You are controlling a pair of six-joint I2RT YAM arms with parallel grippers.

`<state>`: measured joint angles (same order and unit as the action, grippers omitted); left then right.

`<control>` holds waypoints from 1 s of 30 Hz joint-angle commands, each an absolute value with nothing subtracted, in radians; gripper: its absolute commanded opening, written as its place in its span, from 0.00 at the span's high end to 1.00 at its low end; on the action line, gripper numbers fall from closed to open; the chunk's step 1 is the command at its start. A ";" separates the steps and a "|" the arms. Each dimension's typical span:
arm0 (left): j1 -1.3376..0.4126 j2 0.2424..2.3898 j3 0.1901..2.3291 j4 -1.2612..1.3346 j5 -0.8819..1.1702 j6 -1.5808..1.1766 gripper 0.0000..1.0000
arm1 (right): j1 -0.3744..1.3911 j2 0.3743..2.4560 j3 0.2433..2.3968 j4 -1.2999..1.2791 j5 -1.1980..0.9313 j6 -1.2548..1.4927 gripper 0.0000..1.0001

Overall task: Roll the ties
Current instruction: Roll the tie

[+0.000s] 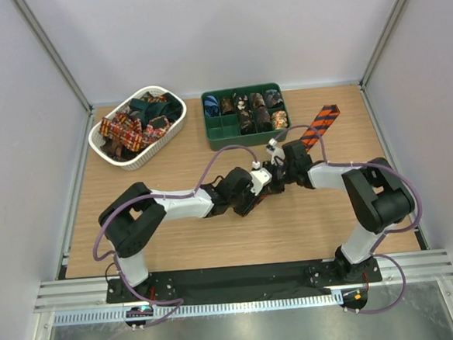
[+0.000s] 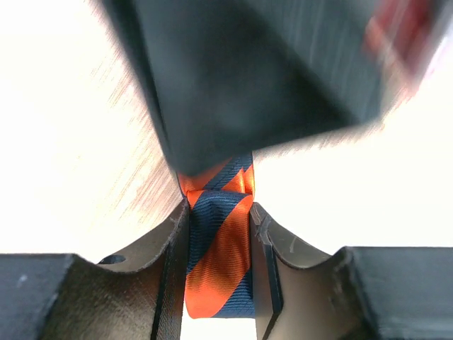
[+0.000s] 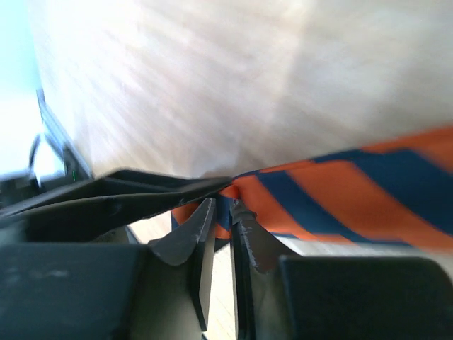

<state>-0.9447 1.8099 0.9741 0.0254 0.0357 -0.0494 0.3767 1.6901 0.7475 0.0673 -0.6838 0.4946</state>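
Centrally on the worktop point(image 1: 293, 231), the orange-and-dark striped tie point(image 1: 320, 124) extends from the right rear to the point where both arms meet. Left jaws are clamped on a folded section of it. Right jaws stand narrowly apart around its fold; grip cannot be determined.

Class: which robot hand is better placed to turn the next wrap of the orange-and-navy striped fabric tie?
Probably left: the left hand grips the orange-and-navy striped tie at its fold; the right hand sits by the loose length.
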 commanded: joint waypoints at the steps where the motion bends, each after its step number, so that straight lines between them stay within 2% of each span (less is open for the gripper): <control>1: -0.936 1.833 0.943 -0.025 0.011 -0.064 0.69 | 0.290 1.551 0.739 0.055 -0.581 0.529 0.78; 11: -0.874 1.893 1.015 -0.066 -0.025 -0.046 0.71 | 0.244 1.264 0.624 -0.081 -0.323 0.505 0.76; 19: -0.836 1.942 1.107 -0.135 -0.038 -0.017 0.71 | 0.282 1.076 0.552 -0.078 -0.319 0.459 0.75; 22: -0.824 1.944 1.111 -0.138 -0.028 -0.015 0.71 | 0.376 0.970 0.500 -0.020 -0.267 0.462 0.73; 30: -0.822 1.939 1.106 -0.138 -0.018 -0.012 0.71 | 0.869 0.896 0.477 -0.005 0.086 0.321 0.74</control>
<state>-0.8322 1.9064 1.1149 -0.0238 -0.0055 -0.0391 0.7437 0.9012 0.4877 -0.0597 -0.0921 0.3988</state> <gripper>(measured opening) 0.338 0.263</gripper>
